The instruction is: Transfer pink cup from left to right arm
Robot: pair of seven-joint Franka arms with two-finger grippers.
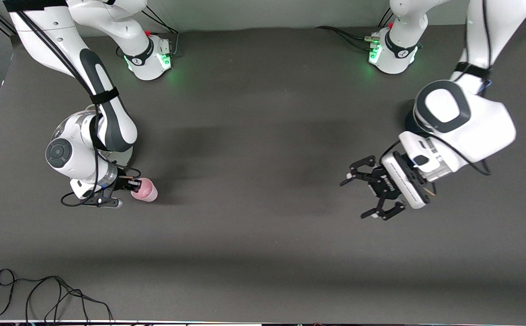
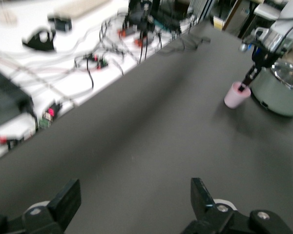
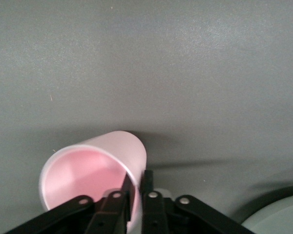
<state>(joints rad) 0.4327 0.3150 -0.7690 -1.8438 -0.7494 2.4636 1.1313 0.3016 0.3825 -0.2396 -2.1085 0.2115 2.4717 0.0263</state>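
Pinched together on the rim of the pink cup (image 1: 145, 189), the jaws of the right gripper (image 1: 132, 185) have one slim finger inside the cup and one outside its wall, as the right wrist view shows, where the cup (image 3: 95, 180) fills the lower part of the frame with its open mouth and pink inside facing the camera. In the front view the cup sits at the lower left of the frame, toward the right arm's end of the dark table (image 1: 263, 136); whether its base touches the table I cannot tell. A pale green pot (image 2: 279, 90) with a shiny lid stands just beside the cup (image 2: 236, 94) in the upper right of the left wrist view, and in the front view it is mostly hidden under the right arm. Spread wide apart with nothing between them, the splayed jaws of the left gripper (image 1: 366, 188) hang over bare table at the right of the front view, well apart from the cup. A black cable (image 1: 54, 294) lies looped at the lower left corner of the front view.
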